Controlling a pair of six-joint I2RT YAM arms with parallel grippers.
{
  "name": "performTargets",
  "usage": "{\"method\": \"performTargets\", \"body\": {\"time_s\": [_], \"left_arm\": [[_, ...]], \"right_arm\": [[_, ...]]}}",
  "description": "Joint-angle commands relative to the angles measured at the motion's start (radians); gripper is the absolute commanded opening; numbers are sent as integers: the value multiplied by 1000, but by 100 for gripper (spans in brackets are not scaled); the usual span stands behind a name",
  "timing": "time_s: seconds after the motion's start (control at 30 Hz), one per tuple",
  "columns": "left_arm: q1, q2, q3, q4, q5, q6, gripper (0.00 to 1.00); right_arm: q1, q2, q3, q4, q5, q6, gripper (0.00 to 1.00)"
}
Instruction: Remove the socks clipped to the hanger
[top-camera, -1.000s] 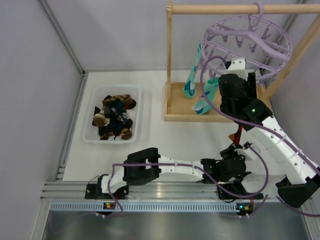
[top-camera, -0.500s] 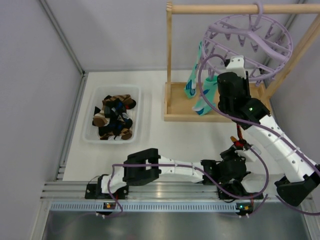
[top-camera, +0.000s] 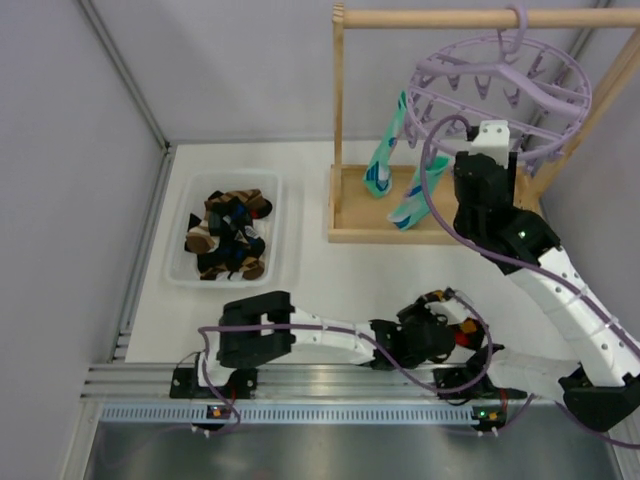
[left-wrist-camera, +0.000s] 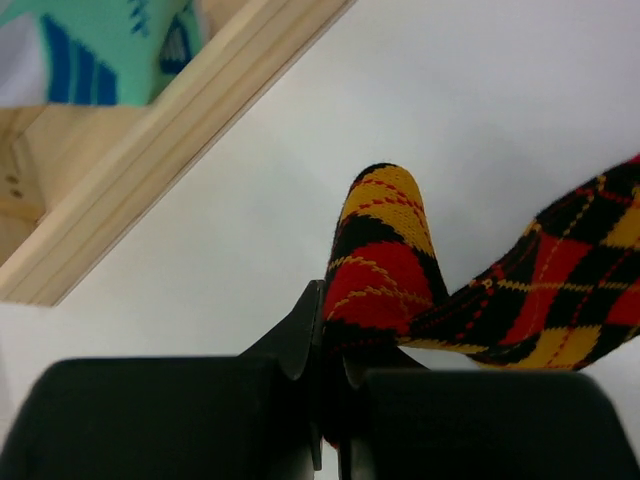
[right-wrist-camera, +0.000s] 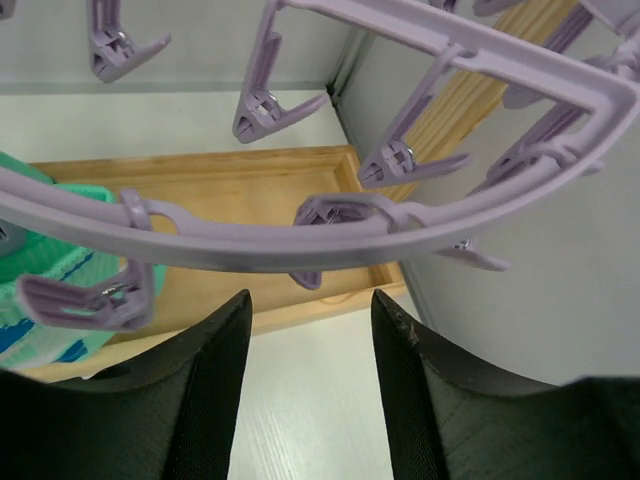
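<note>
The white table (top-camera: 330, 275) carries a clear plastic bin (top-camera: 283, 235) on its left side, holding a pile of socks (top-camera: 228, 235). The wooden frame base (top-camera: 337, 205) stands at the far right. A black sock with orange-red diamonds (left-wrist-camera: 385, 260) rests partly on the bare surface at the near right.

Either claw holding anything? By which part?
Left claw: shut on a folded bit of the orange-red diamond sock. Right claw: open below the hanger ring, holding nothing.
</note>
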Motion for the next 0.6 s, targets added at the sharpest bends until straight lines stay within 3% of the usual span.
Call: {"method": "performTargets", "body": {"time_s": [0.0, 0.07, 0.13, 0.2, 0.37, 0.57], "left_arm": [[55, -271, -76, -92, -78, -155, 0], [78, -375, -107, -189, -82, -215, 0], [115, -478, -159, -269, -95, -264, 0], [153, -573, -196, -327, -95, -305, 0], [268, -731, -221, -481, -79, -333, 0], [570, -805, -124, -673, -15, -364, 0]], "right_arm": [[-57, -104, -25, -7, -102, 80, 49], [-73, -138, -43, -22, -139, 108, 56], [-84, -192, -54, -39, -205, 137, 76], [-85, -250, -77, -56, -272, 161, 87], [-85, -388, -124, -85, -345, 192, 96], [-85, -479, -189, -65, -329, 186, 99]]}}
